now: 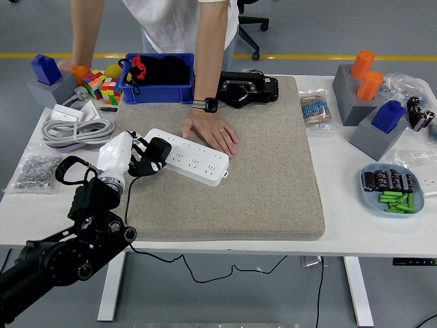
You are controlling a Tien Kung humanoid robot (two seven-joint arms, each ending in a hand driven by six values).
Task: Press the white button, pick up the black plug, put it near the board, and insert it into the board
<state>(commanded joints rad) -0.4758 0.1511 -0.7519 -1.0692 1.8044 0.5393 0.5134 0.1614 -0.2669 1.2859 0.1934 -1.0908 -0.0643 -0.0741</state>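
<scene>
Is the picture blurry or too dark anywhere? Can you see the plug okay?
Head view: bright, even room light, soft shadows only, no glare; the power strip and the person's hand look sharp. The black plug in the left hand is dark, so its details are hard to see.
</scene>
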